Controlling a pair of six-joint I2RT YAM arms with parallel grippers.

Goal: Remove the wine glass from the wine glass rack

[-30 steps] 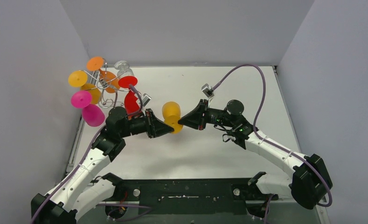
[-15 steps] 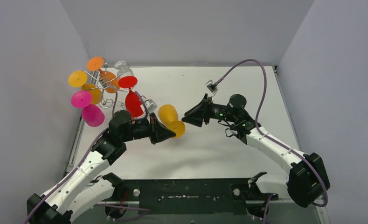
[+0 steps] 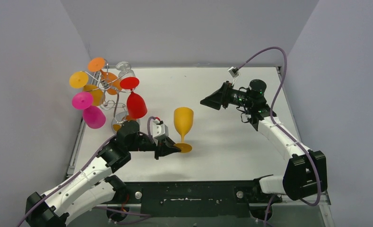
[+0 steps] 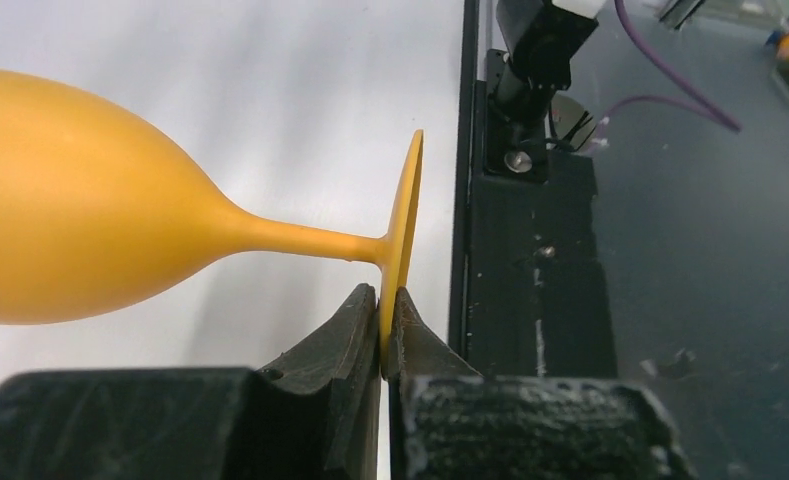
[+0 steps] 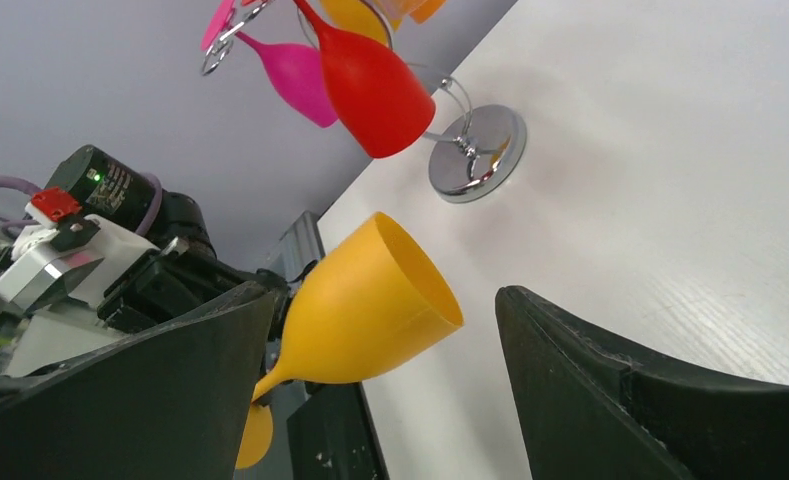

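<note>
From above, my left gripper [image 3: 176, 148] is pinched shut on the rim of the foot of the yellow wine glass [image 3: 183, 120]. The glass is held on its side over the table [image 3: 231, 142], well clear of the wine glass rack [image 3: 107, 84] at the far left, where the red glass [image 3: 136, 105] and the other coloured ones hang. My right gripper [image 3: 206, 100] hangs apart just right of the middle, holding nothing. From the left wrist, the left gripper [image 4: 382, 300] has both jaws closed flat on the thin disc of the foot, and the wine glass [image 4: 80, 200] reaches away over the white table [image 4: 270, 70]. The foot is well clear of the surface. From the right wrist, the right gripper [image 5: 388, 295] is spread wide with nothing between its fingers. Through the gap I see the wine glass [image 5: 355, 325] some way off, and beyond it the rack's round base [image 5: 475, 150], the red glass [image 5: 370, 100] and a pink glass [image 5: 295, 75]. I judge the glass is off the rack and I am at the handing-over step. Next I need the right gripper closed on the bowl, then a gentle release with the left, since a grip this low could tip the glass.
</note>
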